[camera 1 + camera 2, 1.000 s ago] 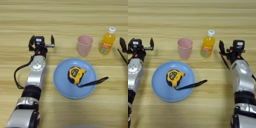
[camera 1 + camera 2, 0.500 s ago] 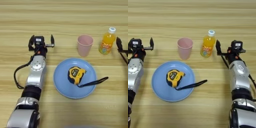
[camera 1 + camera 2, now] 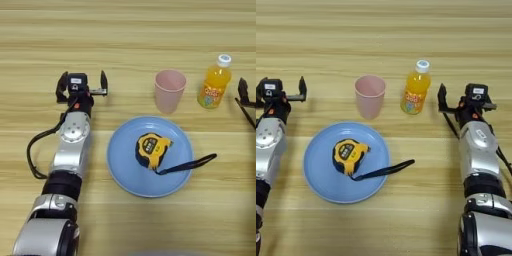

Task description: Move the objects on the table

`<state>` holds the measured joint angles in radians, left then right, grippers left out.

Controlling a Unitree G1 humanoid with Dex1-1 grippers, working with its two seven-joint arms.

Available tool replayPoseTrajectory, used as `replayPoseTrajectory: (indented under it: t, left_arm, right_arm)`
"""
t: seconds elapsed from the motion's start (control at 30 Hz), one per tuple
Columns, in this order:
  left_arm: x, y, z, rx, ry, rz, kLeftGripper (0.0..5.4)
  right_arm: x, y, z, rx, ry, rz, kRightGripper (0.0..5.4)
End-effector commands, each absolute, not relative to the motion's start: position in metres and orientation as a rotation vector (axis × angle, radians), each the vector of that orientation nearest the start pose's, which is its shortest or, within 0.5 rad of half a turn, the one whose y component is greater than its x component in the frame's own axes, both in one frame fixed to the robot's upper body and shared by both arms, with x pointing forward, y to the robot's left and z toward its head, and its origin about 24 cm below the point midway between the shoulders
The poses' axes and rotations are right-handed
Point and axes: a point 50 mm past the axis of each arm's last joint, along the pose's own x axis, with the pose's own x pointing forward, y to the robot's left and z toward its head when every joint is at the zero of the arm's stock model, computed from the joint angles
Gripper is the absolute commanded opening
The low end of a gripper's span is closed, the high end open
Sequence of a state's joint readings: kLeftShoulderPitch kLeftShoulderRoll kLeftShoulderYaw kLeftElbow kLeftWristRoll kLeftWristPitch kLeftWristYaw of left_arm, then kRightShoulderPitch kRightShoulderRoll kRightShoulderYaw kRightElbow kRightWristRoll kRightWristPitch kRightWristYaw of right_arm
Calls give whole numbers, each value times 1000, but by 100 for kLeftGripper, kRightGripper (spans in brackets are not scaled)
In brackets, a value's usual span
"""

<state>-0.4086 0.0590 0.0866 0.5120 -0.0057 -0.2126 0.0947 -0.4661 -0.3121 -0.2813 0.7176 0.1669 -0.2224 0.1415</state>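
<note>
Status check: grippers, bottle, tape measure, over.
Left gripper open, empty, left of pink plastic cup. Right gripper open beside small orange-juice bottle, not touching. Yellow-and-black tape measure on blue round plate, black strap trailing over rim.

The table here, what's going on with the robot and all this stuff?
Nothing is being held right now. The right gripper is open just right of the orange-juice bottle, apart from it. The left gripper is open too, off to the left on the table. The tape measure lies on a blue plate, its strap trailing over the rim. A pink cup stands upright behind the plate.
</note>
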Motion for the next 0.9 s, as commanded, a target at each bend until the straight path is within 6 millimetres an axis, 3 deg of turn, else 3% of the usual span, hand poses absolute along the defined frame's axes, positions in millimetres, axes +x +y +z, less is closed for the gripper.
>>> replayPoseTrajectory:
  t: [0.03, 0.47, 0.7, 0.9]
  left_arm:
    - [329, 161, 60, 38, -111, 79, 540]
    - [327, 162, 64, 27, -126, 55, 540]
    - [310, 163, 82, 71, -167, -81, 540]
    - [286, 172, 111, 149, -156, -239, 540]
  right_arm:
    - [330, -270, 60, -20, 9, -228, 539]
    - [329, -260, 65, -39, -44, -162, 539]
    - [330, -254, 64, -52, -44, -162, 539]
    - [331, -247, 64, -51, -46, -166, 539]
